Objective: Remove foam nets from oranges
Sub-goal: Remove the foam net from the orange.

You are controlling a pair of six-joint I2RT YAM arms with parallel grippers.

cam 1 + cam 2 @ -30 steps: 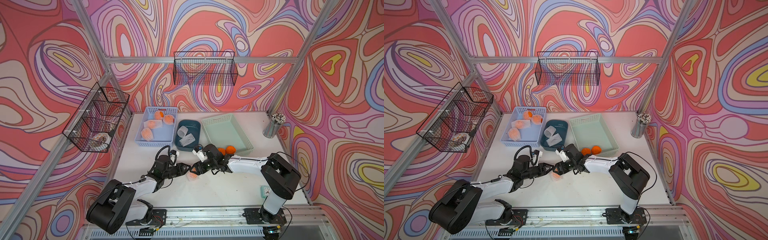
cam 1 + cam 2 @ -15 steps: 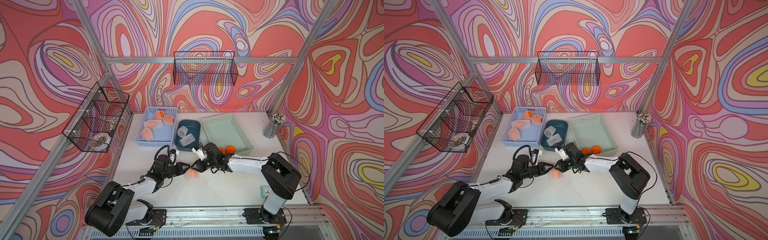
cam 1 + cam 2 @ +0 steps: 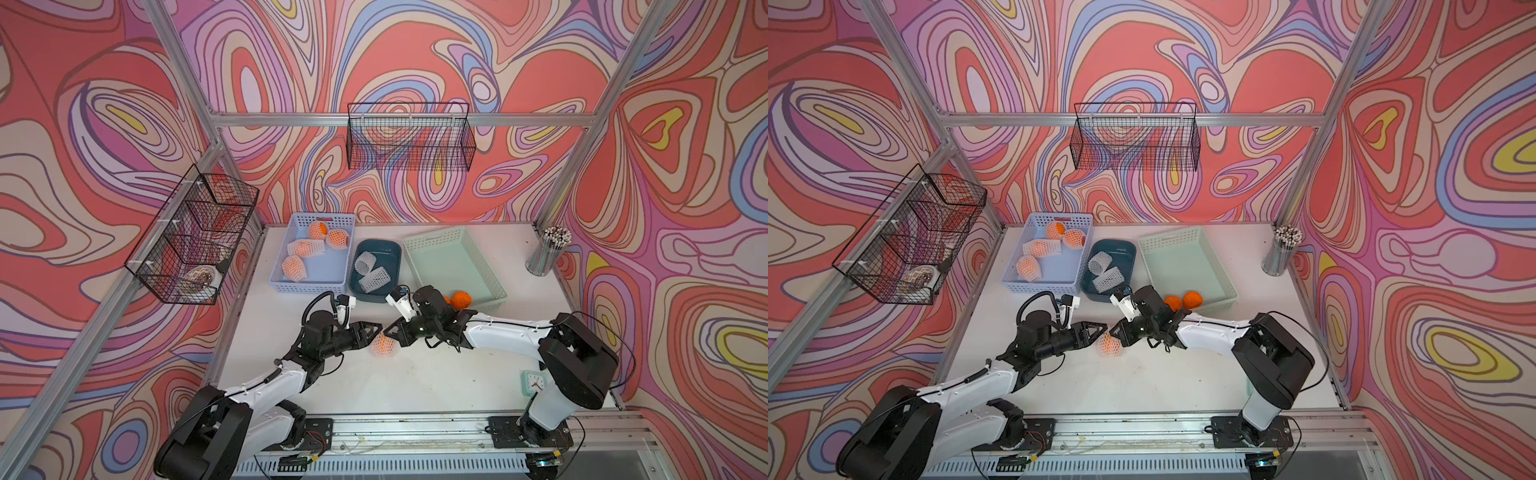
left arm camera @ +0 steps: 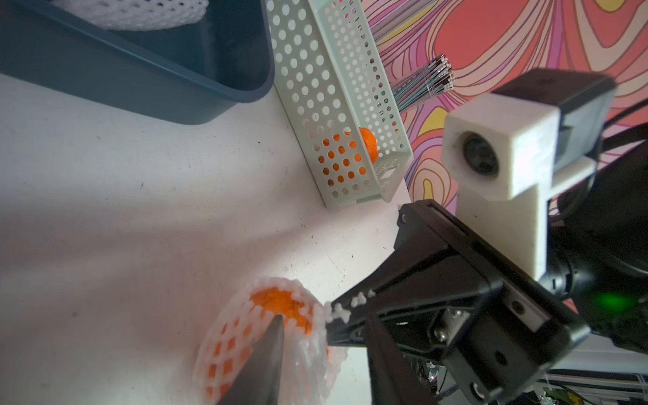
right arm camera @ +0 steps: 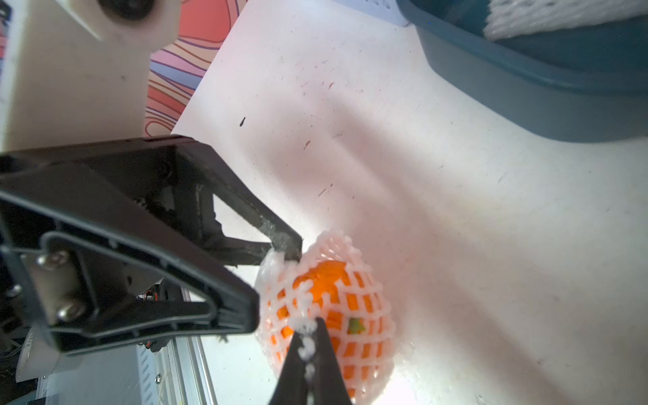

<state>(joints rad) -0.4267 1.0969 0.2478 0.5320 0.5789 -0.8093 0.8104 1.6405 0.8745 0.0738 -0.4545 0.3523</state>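
Over the last second the right pincer [image 5: 308,333] has closed and the left pincer [image 3: 376,333] has loosened. The small round orange [image 5: 326,280] in its white foam mesh net [image 5: 335,242] has barely shifted between them. It is held above the white surface [image 3: 415,374], just in front of the tubs.

The right pincer is clamped on a fold of the net's rim. The left pincer stands parted, one fingertip [image 5: 285,250] touching the rim's other side, gripping nothing I can make out.

This looks like the peel of the third fruit. Two empty nets [image 3: 374,279] lie in the dark teal plastic tub [image 3: 398,266], and two bare oranges [image 3: 1192,300] sit in the pale green perforated tray [image 3: 432,237]. Four netted oranges [image 3: 305,248] wait in the lavender slotted basket [image 3: 309,287]. Next, the left pincer probably needs to pin the fruit while the right draws the sleeve off slowly, since foam stretches.

Swirl-patterned pink and purple walls on an aluminium frame carry black wire baskets [image 3: 409,141]. A clear cup of thin sticks [image 3: 548,253] and a small mint clock [image 3: 534,381] stand aside.
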